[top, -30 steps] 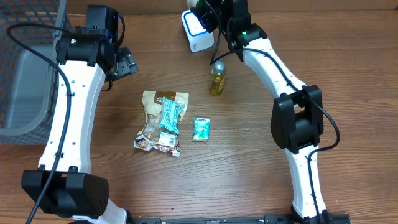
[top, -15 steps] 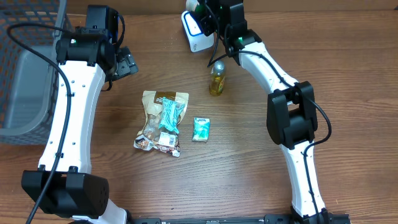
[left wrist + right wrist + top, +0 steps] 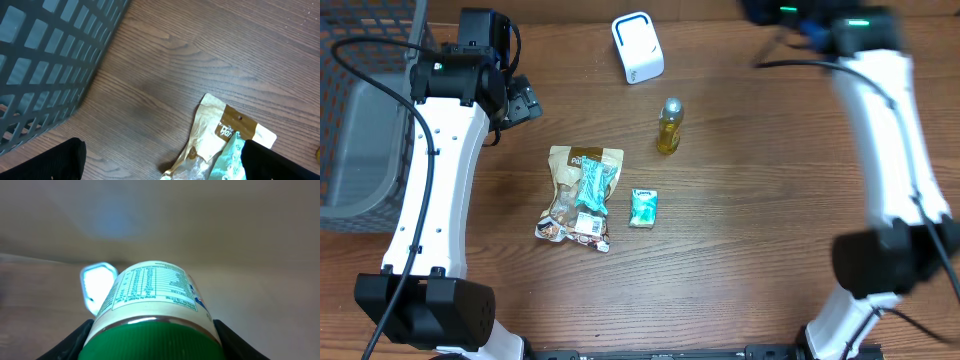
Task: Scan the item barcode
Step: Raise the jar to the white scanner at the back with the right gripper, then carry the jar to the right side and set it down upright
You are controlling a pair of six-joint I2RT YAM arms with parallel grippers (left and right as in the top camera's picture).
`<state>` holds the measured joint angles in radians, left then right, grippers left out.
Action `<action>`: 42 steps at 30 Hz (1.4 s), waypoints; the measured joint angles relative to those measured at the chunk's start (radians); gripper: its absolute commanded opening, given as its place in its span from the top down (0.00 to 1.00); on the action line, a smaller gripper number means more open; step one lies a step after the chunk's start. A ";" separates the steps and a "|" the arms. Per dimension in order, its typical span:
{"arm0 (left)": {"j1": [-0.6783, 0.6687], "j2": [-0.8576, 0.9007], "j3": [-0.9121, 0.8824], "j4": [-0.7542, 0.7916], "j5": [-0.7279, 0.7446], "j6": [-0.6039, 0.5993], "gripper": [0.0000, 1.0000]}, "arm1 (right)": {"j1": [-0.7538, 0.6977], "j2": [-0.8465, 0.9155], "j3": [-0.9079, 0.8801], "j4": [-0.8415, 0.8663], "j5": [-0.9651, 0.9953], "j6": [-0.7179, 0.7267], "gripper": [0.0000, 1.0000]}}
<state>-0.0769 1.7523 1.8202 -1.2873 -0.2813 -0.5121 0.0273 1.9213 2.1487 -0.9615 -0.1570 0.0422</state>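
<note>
**Step in hand: carrying the item away from the scanner to set it down**

1. The right gripper (image 3: pixel 154 342) is holding the green-lidded jar (image 3: pixel 152 297) on its side. The jaws are clamping it from both sides just behind the lid. In the overhead view this gripper is blurring at the back edge of the table (image 3: pixel 740 260), right of centre, well apart from the scanner (image 3: pixel 638 47).
2. In the wrist view the nutrition panel is facing the camera and no barcode is showing. The jar probably needs turning upright before it is set down on the table.
3. The scanner is sitting behind and to the left of the jar, and the arm should be taking the jar on to the right, away from it.
4. The left gripper (image 3: pixel 525 100) is hanging with its jaws wide apart and gripping nothing, between the basket and the snack bag (image 3: pixel 582 190). It should be staying clear.

**Containers**

- Jar: the label and lid are hiding the contents.
- Bottle (image 3: pixel 669 126): standing upright below the scanner and holding yellow liquid.
- Basket (image 3: pixel 360 120): at the left edge; nothing can be made out inside.
</note>
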 measured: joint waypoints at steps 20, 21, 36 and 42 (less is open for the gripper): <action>0.000 0.000 0.000 0.000 0.000 0.000 0.00 | -0.347 0.100 -0.466 -0.214 0.064 0.116 0.94; 0.000 0.000 0.000 0.000 0.000 0.000 0.00 | -0.347 0.100 -0.484 -0.200 0.076 0.116 0.94; 0.000 0.000 0.000 0.000 0.000 0.000 0.01 | -0.346 0.100 -0.518 -0.202 0.145 0.122 0.04; 0.000 0.000 0.000 0.000 0.000 0.000 0.00 | -0.336 0.101 -0.305 -0.400 0.146 0.122 0.05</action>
<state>-0.0769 1.7523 1.8202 -1.2869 -0.2813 -0.5121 -0.3092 2.0228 1.8435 -1.3617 -0.0113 0.1646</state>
